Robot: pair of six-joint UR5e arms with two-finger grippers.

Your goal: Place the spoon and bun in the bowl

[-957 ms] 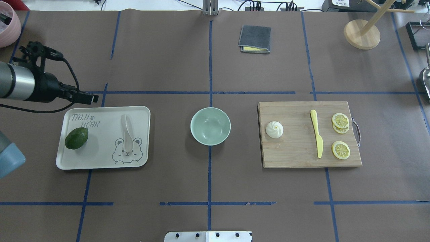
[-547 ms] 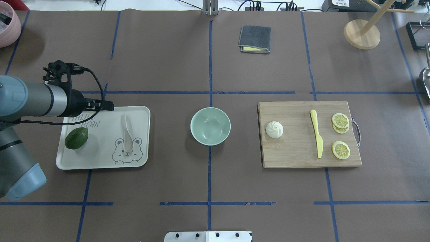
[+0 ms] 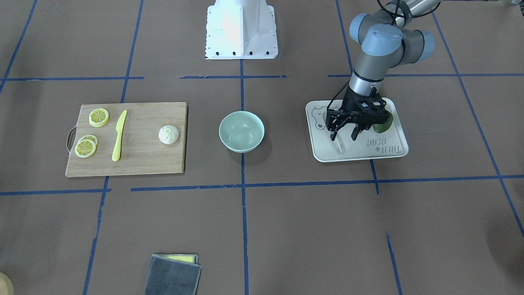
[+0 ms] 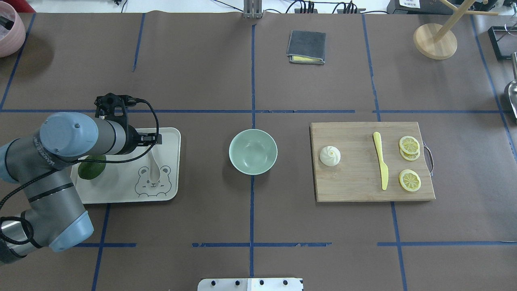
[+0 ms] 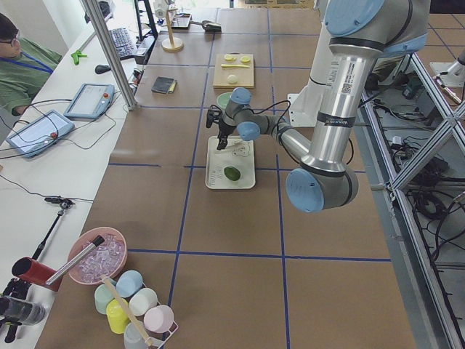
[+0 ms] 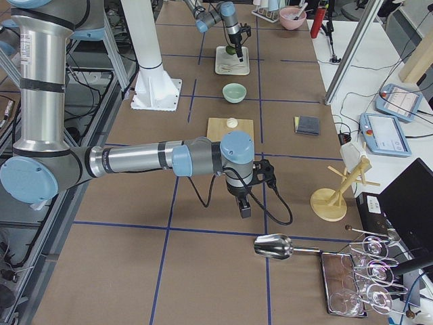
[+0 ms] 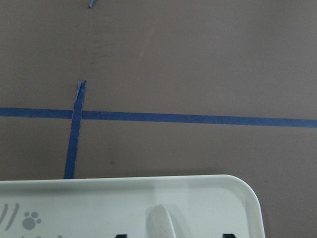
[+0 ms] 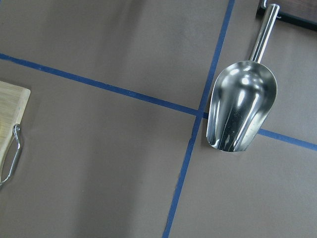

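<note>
Left gripper (image 3: pixel 344 136) first: its fingers are spread apart, gripping nothing. It hangs over the far end of the white bear tray (image 4: pixel 121 184), which lies left of the bowl (image 4: pixel 253 151) on my overhead feed. An avocado (image 4: pixel 93 169) sits on the tray's side farthest from the bowl, partly covered by the arm. The spoon (image 4: pixel 154 167) lies flat on the side nearer the bowl, scoop on the bear drawing and handle under the fingertips. I can't tell whether they touch it.

The bowl stands upright on the centre tape line. Right of it, the bun (image 4: pixel 330 156) sits upright on a wooden cutting board (image 4: pixel 355 184), at the end nearest the bowl. Farther from the bowl lie a yellow knife (image 4: pixel 380 159) and the lemon slices (image 4: pixel 409 180). Well beyond the board, the right gripper (image 6: pixel 244 210) hangs near a metal scoop (image 8: pixel 241 111). It is open.
</note>
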